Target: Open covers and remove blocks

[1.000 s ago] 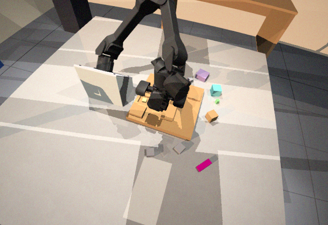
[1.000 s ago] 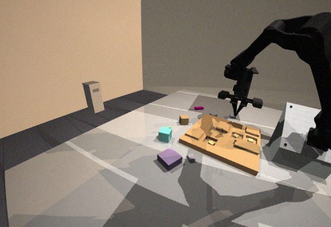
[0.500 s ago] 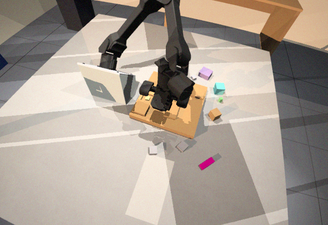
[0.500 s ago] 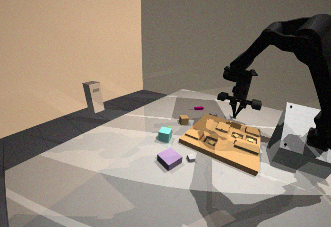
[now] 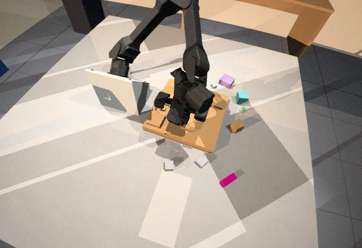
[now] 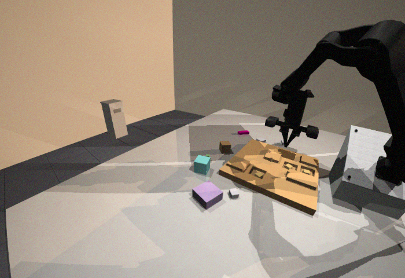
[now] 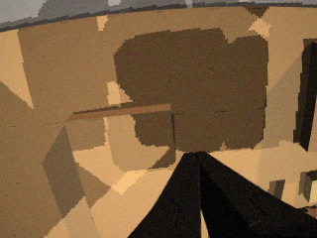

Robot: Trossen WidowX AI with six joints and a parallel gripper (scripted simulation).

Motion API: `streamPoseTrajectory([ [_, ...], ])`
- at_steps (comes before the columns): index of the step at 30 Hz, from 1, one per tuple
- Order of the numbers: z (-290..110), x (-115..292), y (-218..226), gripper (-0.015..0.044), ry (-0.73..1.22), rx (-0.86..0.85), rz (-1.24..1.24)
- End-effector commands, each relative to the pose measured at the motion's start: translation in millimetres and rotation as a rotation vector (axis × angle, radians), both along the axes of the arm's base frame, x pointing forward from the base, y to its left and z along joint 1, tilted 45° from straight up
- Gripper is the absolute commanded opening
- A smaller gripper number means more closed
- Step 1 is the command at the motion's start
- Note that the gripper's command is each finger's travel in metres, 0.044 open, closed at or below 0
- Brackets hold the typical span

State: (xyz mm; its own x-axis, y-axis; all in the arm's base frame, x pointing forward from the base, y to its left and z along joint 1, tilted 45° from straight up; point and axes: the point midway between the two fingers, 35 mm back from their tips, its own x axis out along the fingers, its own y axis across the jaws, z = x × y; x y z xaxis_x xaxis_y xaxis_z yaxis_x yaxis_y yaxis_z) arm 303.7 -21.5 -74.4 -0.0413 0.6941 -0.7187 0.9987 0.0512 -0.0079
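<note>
The wooden puzzle board [image 5: 208,142] [image 6: 284,190] [image 7: 35,159] lies on the table. In the exterior view, yellowish blocks sit in three open wells: one block [image 6: 258,174] is left of centre, another [image 6: 289,166] is right of centre, and a third [image 6: 306,171] is near the right edge. Raised covers include one [image 6: 236,165] at the left, one [image 6: 272,157] [image 7: 89,131] towards the far side and one [image 6: 309,159] at the far right. My gripper [image 6: 285,145] [image 7: 193,162] is shut and empty, above the board's far part. Its body hides much of the board in the top view.
A purple block [image 5: 226,80] [image 6: 206,194], cyan cube [image 5: 241,97] [image 6: 202,164], brown cube [image 5: 237,125] [image 6: 225,147] and magenta bar [image 5: 228,180] [image 6: 243,132] lie around the board. White pieces [image 5: 168,165] [image 5: 201,160] lie off its front edge. A slanted panel [image 5: 114,93] [image 6: 367,154] stands beside it.
</note>
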Motion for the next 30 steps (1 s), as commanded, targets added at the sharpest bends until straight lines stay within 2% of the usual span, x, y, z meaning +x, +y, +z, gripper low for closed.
streamPoseTrajectory([
  [1, -4, -2, 6, 0.0, 0.009, 0.007, -0.002],
  [30, -24, -5, 26, 0.0, 0.009, 0.01, -0.001],
])
